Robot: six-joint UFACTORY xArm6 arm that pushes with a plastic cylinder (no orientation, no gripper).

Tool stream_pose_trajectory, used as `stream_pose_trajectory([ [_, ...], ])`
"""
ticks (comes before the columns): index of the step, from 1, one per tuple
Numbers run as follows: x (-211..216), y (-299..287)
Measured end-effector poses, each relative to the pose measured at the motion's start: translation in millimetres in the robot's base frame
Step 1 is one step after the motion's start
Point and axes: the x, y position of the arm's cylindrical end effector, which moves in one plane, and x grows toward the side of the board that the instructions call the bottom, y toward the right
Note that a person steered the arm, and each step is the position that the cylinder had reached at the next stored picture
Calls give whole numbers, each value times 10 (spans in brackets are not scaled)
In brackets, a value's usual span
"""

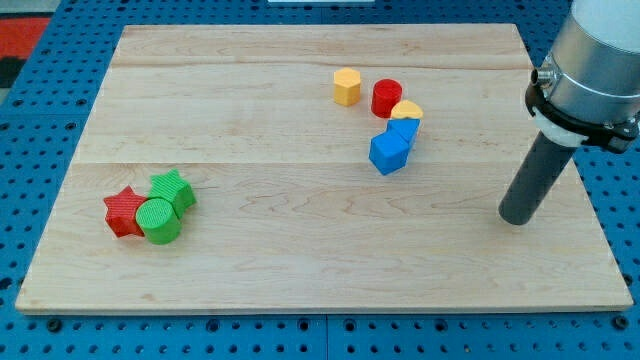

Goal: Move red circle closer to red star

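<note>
The red circle (387,98) stands near the view's top, right of centre, between a yellow hexagon (346,87) and a yellow heart (407,110). The red star (124,212) lies far off at the view's lower left, touching a green circle (159,221) with a green star (172,189) just above it. My tip (518,217) rests on the board at the view's right, well below and to the right of the red circle, touching no block.
Two blue blocks sit just below the red circle: a blue cube (389,152) and a smaller blue block (404,130) under the yellow heart. The wooden board (300,270) lies on a blue pegboard table.
</note>
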Motion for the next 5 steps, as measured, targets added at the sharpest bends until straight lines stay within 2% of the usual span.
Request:
stream_pose_trajectory([
  [2, -94, -21],
  [5, -648, -189],
])
